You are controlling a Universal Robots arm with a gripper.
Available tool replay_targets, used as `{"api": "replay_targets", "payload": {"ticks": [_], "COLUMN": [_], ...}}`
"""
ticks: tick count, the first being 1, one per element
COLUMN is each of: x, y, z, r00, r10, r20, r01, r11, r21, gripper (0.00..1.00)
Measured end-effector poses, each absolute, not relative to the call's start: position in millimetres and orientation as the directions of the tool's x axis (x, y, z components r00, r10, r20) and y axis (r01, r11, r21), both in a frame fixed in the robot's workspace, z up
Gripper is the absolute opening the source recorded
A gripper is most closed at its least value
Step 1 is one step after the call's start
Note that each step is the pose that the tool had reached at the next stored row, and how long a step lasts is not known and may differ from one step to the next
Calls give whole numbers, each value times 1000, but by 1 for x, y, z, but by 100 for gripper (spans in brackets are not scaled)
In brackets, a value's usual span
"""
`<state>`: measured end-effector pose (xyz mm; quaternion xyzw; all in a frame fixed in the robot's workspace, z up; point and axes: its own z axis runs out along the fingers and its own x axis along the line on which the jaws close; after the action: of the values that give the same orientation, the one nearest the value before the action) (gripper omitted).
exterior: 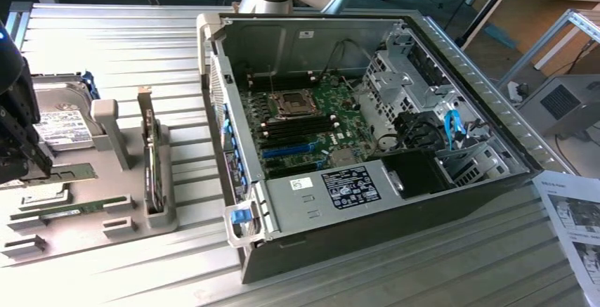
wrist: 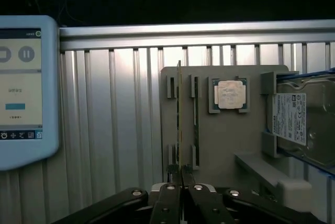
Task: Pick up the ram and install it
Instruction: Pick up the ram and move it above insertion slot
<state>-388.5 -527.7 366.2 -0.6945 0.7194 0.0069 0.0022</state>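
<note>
My gripper (exterior: 38, 172) is at the exterior view's far left, over the grey parts holder (exterior: 117, 180). It is shut near the middle of the ram (exterior: 72, 174), a thin green stick that juts out from the fingers toward the exterior view's right, well above the holder. In the wrist view the held ram (wrist: 179, 114) shows edge-on, running away from the closed fingertips (wrist: 172, 190). A second green stick (wrist: 196, 109) stands in the holder slot beside it, and shows in the exterior view (exterior: 80, 208) too.
The open computer case (exterior: 487, 103) stands at centre, with its motherboard (exterior: 310, 121) and black memory slots (exterior: 305, 130) exposed. The holder also carries a hard drive (exterior: 61, 128), an upright bracketed card (exterior: 150, 170) and a processor (wrist: 231, 94). A tablet (wrist: 23, 88) lies on the ribbed table. Papers (exterior: 572, 216) lie on the exterior view's right.
</note>
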Motion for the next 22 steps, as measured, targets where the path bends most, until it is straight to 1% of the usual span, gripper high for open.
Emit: {"api": "replay_targets", "payload": {"ticks": [16, 22], "x": [-388, -388], "y": [-528, -528], "z": [394, 395], "r00": [-35, -35], "r10": [-999, -999], "r20": [-13, -13], "r01": [-999, -999], "r11": [35, 35], "r21": [7, 7], "gripper": [12, 12]}}
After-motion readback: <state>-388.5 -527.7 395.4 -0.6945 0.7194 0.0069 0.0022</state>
